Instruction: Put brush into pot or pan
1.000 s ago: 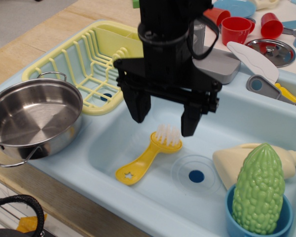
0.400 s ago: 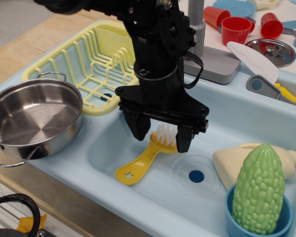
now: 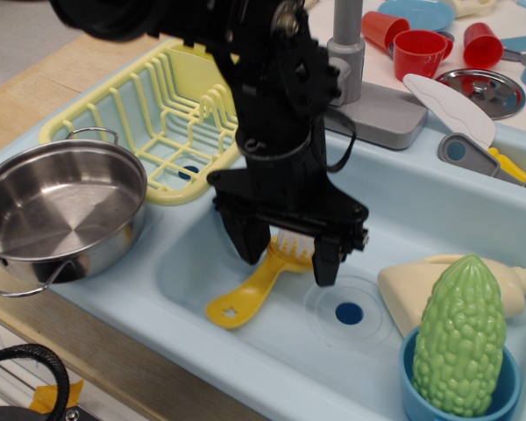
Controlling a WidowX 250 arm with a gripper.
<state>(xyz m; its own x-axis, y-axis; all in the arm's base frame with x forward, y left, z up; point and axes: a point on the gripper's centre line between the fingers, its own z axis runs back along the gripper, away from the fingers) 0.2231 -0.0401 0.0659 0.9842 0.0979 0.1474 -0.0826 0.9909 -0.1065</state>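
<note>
The yellow brush (image 3: 245, 294) lies on the floor of the light blue sink (image 3: 438, 197), its handle pointing front left and its white-bristled head under my gripper. My black gripper (image 3: 287, 259) is open and low in the sink, one finger on each side of the brush head. I cannot tell whether the fingers touch it. The shiny steel pan (image 3: 57, 206) with wire loop handles sits empty on the sink's left ledge, well to the left of the gripper.
A yellow dish rack (image 3: 162, 118) stands behind the pan. A green bumpy vegetable (image 3: 460, 338) stands in a blue cup (image 3: 416, 399) at the front right, next to a cream bottle (image 3: 403, 285). Faucet base (image 3: 377, 110), red cups (image 3: 421, 48), a steel lid (image 3: 486, 88) and utensils are at the back right.
My gripper has come down into the sink, from above the brush to straddling its head. The brush handle has shifted slightly.
</note>
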